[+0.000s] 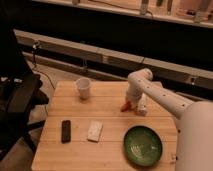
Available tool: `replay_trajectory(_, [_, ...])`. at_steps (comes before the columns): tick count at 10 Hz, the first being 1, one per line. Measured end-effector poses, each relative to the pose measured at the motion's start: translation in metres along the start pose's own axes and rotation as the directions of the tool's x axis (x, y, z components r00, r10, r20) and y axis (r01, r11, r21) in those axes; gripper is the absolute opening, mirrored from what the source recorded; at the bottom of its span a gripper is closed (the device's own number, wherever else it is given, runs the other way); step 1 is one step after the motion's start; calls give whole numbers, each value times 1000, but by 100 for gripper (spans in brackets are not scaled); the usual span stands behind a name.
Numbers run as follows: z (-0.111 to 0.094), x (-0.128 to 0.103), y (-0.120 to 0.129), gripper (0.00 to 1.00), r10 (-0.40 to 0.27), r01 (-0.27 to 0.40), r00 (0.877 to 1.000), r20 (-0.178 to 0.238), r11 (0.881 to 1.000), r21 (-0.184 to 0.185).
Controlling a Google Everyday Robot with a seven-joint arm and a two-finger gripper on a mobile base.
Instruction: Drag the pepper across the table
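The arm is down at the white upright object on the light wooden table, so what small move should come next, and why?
Probably a short, low slide toward the picture's right and front. The gripper's red fingertips sit just left of the white upright object, and the light wooden table shows bare planks in front of it.

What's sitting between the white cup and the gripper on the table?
Nothing: the camera view shows bare table between the white cup and the gripper. The gripper is down beside the white upright object, on the side toward the cup.
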Motion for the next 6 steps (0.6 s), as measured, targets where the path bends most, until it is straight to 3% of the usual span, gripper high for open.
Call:
replay_trajectory(3, [-1, -6, 20, 6, 14, -13, 1000, 9, 1000, -7])
replay_trajectory(6, [-3, -3, 22, 0, 30, -30, 1000, 10, 1000, 0])
